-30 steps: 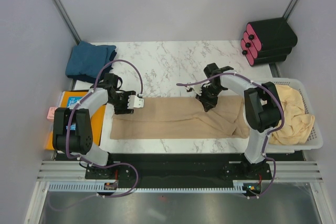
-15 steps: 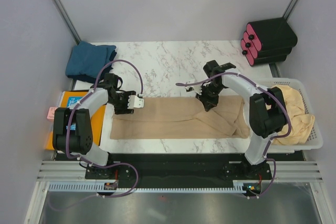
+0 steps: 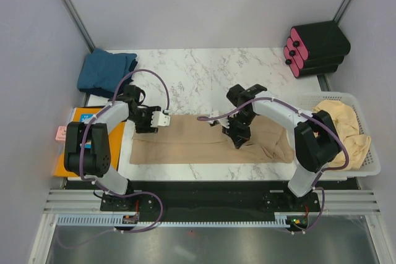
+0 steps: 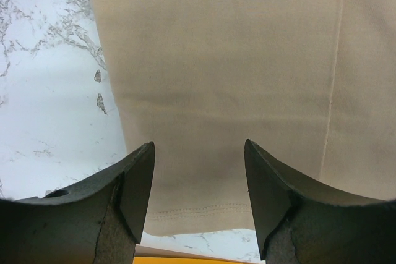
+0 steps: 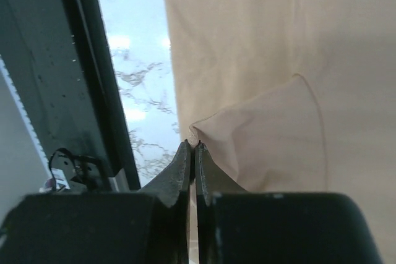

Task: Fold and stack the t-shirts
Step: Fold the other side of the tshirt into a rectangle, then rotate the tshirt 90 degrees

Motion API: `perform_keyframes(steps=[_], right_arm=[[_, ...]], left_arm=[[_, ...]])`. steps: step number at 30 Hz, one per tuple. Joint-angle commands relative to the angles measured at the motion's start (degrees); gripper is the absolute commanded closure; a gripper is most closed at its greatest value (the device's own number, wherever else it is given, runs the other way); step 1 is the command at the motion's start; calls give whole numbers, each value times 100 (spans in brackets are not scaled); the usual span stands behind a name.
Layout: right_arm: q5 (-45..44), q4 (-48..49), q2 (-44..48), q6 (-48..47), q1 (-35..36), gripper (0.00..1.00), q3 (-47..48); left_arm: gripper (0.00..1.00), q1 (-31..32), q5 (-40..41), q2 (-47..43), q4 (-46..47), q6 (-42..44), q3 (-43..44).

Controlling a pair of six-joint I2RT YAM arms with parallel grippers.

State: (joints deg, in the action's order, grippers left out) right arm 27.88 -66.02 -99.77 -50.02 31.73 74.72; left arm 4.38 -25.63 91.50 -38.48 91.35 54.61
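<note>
Tan shirt (image 3: 185,143) lies as a long band along the near side of the table (image 3: 204,78), with the right gripper (image 5: 195,146) pinching it.
Only the right wrist view shows those jaws clamped on a raised fold at the shirt's edge. The left wrist view shows the left gripper (image 4: 198,171) spread wide over the hem. From above, the teal shirt (image 3: 105,71) sits folded at far left.

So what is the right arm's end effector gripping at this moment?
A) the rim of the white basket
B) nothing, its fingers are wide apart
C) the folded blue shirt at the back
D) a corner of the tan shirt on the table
D: in the right wrist view the right end effector is pinched shut on a raised corner of the tan shirt.
</note>
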Motion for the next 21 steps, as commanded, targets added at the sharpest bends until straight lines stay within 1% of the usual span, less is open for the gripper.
perform_keyframes(steps=[1, 3, 4, 6, 7, 9, 10, 12, 15, 16, 17, 18, 19, 20, 21], right_arm=[[437, -175, 370, 185, 255, 90, -334], [499, -209, 475, 255, 387, 81, -501], [508, -218, 502, 291, 413, 72, -537], [508, -262, 607, 309, 466, 63, -572], [499, -271, 634, 309, 466, 55, -555], [447, -315, 669, 291, 466, 46, -433], [368, -324, 678, 282, 466, 38, -371], [254, -306, 678, 274, 466, 34, -161], [-97, -105, 634, 265, 221, 35, -19], [-220, 52, 608, 413, 81, 38, -36], [-639, 567, 607, 536, -277, 41, -88], [-765, 755, 564, 572, -490, 46, -167], [-836, 879, 424, 564, -709, 58, -159], [-1133, 1193, 310, 720, -1094, 65, -159], [-1196, 1257, 187, 756, -1281, 72, -72]], left_arm=[[34, 36, -65, 166, 86, 295, 252], [34, 36, -83, 201, 86, 322, 252], [34, 36, -91, 227, 86, 357, 252], [34, 36, -100, 254, 86, 383, 252], [34, 36, -109, 271, 86, 410, 261], [34, 36, -109, 298, 86, 436, 269], [34, 36, -118, 307, 86, 471, 278], [33, 36, -127, 342, 86, 489, 331], [34, 36, -118, 377, 86, 489, 410], [34, 45, -118, 368, 86, 472, 419], [34, 45, -118, 377, 86, 454, 419], [34, 45, -127, 368, 95, 436, 419], [34, 45, -127, 359, 86, 375, 419], [34, 63, -118, 351, 86, 340, 410], [34, 71, -66, 324, 86, 296, 384]])
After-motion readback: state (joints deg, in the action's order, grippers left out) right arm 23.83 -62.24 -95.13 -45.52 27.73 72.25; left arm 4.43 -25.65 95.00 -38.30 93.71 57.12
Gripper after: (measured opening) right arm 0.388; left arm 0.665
